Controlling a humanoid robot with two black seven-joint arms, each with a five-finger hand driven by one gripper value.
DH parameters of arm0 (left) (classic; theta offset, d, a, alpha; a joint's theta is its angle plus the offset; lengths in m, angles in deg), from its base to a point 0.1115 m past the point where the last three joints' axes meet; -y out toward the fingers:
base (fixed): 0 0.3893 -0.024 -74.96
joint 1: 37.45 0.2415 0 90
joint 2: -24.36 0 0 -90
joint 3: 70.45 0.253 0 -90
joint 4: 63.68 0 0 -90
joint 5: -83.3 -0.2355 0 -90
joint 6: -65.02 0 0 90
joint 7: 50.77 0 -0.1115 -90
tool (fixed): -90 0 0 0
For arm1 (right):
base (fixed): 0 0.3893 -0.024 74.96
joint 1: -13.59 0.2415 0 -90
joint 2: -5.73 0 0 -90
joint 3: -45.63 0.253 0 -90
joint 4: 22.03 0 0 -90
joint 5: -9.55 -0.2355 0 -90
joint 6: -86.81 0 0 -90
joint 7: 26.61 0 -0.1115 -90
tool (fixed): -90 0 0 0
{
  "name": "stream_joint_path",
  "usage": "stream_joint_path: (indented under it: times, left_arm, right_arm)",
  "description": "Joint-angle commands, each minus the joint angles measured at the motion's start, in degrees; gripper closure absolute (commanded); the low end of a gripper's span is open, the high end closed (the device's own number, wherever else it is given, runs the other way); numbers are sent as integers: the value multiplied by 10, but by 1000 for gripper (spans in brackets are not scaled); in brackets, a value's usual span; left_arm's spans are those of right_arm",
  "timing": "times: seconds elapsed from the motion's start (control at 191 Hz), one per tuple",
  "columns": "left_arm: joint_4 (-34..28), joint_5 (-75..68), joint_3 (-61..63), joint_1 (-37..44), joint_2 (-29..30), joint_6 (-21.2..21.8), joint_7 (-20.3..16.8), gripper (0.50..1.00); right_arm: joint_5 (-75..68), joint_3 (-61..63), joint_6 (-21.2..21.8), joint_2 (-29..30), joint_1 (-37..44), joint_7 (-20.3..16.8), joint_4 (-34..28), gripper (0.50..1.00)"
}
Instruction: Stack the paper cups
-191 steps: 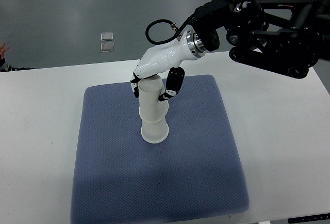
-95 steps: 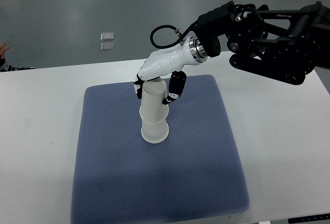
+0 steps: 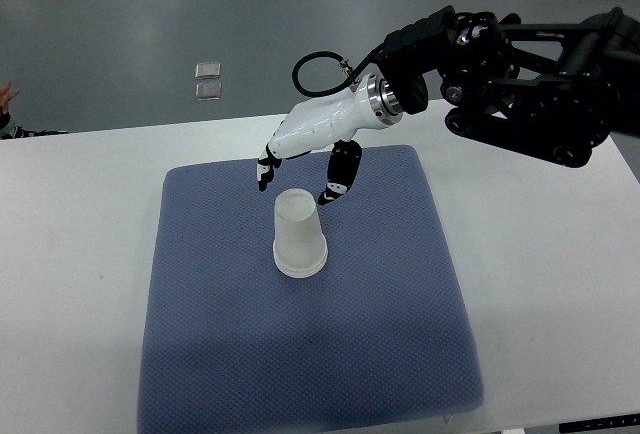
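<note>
Top view: right hand (image 3: pixel 300 169) released, fingers spread, empty. Hovers just above and behind upturned paper cups (image 3: pixel 298 235), axis upright, on blue mat (image 3: pixel 380 334).

Only the cup stack (image 3: pixel 299 237) stands on the mat (image 3: pixel 200 334), bare all around

We are looking at what seems to be a robotics lab or test room: a plain white table (image 3: pixel 80 214) is carrying a blue-grey padded mat (image 3: pixel 300 354) as a work surface, a bare grey floor (image 3: pixel 120 14) is stretching behind it with two small square markers (image 3: pixel 208 80) lying on it, and a black robot arm (image 3: pixel 530 64) is reaching in over the table
</note>
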Motion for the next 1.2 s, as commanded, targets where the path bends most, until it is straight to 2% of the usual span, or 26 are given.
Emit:
stream_joint_path:
  times: [0.0,0.037,0.163,0.199,0.373,0.477,0.672,0.834,1.076,1.196]
  left_arm:
    - [0,0,0,-1,0,0,1,500]
    - [0,0,0,0,0,0,0,500]
    - [0,0,0,0,0,0,0,500]
    - [0,0,0,0,0,0,0,500]
    - [0,0,0,0,0,-1,0,500]
    - [0,0,0,0,0,0,0,500]
    - [0,0,0,0,0,0,1,500]
    - [0,0,0,-1,0,0,0,500]
    - [0,0,0,-1,0,0,0,500]
    - [0,0,0,-1,0,-1,0,500]
  right_arm:
    - [0,1,-1,-2,0,0,1,687]
    - [0,2,-1,-4,0,0,3,658]
    - [-7,9,-16,-10,-14,1,24,628]
    - [-15,15,-23,-11,-21,1,38,605]
    - [-87,44,-32,-13,-41,1,107,605]
    - [-181,61,-35,-15,-51,-3,162,605]
    - [-364,61,-56,-25,-77,-8,224,603]
    - [-506,61,-132,-26,-101,-14,258,603]
    - [-734,62,-173,-26,-142,-14,286,603]
    - [-847,62,-211,-26,-158,-14,290,603]
